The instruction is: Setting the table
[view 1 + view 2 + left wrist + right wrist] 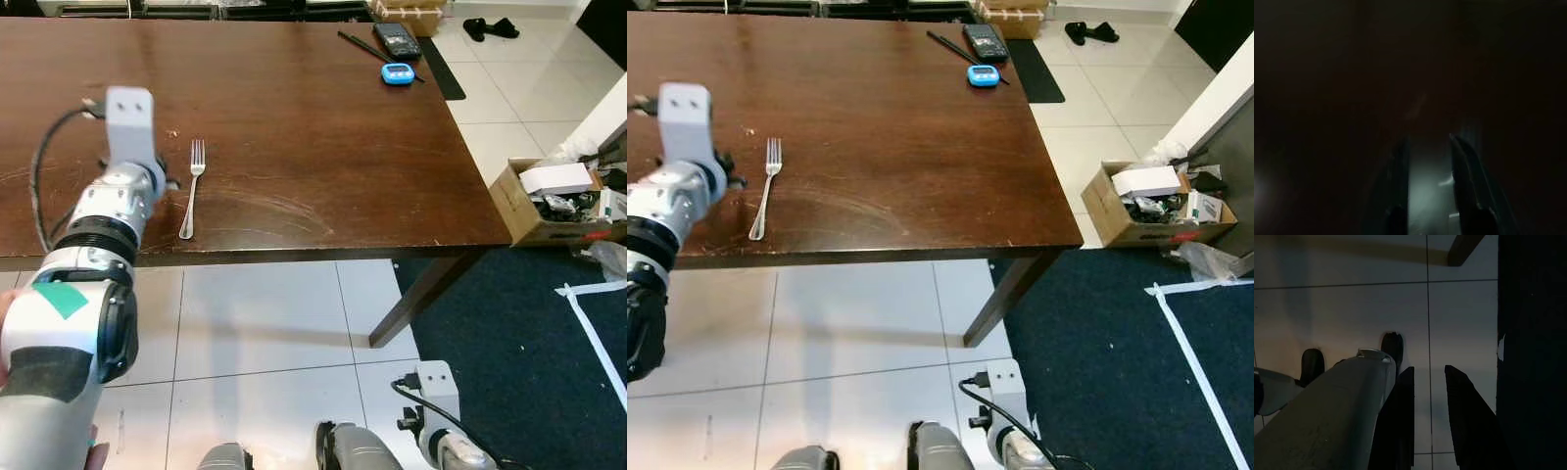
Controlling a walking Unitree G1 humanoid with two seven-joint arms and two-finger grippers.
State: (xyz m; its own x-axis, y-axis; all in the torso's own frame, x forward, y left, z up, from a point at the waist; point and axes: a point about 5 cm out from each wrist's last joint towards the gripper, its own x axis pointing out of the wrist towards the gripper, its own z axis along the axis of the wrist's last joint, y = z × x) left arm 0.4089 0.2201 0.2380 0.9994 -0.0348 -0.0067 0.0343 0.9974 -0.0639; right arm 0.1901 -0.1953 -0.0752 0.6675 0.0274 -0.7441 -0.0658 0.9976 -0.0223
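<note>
Hanging low by the robot's legs over the tiled floor, the right claw is being kept idle, its two black fingers parted with nothing between them. Closer to the work, the left arm is being held out over the near edge of the counter, and the left claw is being shown in its dim wrist view with a gap between its fingers and nothing gripped. Just beside that wrist, on its right, a fork is lying flat on the wood, tines pointing away from the robot and handle toward the near edge. Judging by this, the fork-placing step is being finished, and the next move is likely being called for elsewhere: drawing the arm back and fetching another piece. Farther off, at the far right corner, a blue timer, a dark handset and black chopsticks are lying together.
</note>
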